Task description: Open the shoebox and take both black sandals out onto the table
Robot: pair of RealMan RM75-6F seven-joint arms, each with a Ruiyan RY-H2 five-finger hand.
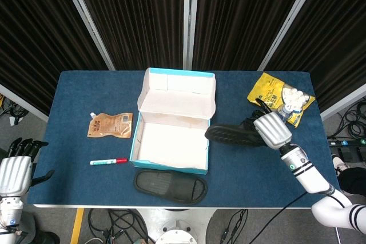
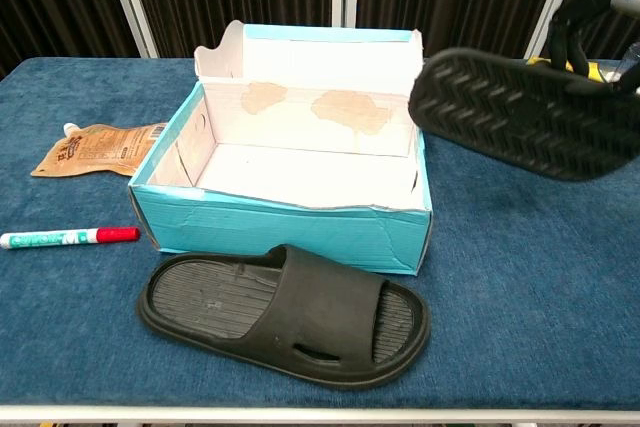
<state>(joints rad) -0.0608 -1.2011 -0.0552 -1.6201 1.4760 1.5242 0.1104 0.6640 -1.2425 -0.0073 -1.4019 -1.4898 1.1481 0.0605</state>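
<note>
- Black sandal [image 1: 231,135] hangs above the worktop [image 1: 80,95] just right of the box [image 1: 171,141], gripped by the right hand [image 1: 271,130]; its long axis runs left-right, free end toward the box, and its ridged sole faces the chest view [image 2: 520,112].
- Second sandal [image 1: 170,186] lies flat on the worktop right in front of the box, also lengthwise left-right, strap toward the right.
- The box stands open, lid tipped back.
- Left hand [image 1: 14,172] is off the worktop's left edge, holding nothing, fingers apart.
- Left of the box: a pouch [image 1: 110,125] and a marker [image 1: 108,161].
- Far right: a yellow bag [image 1: 274,91].
</note>
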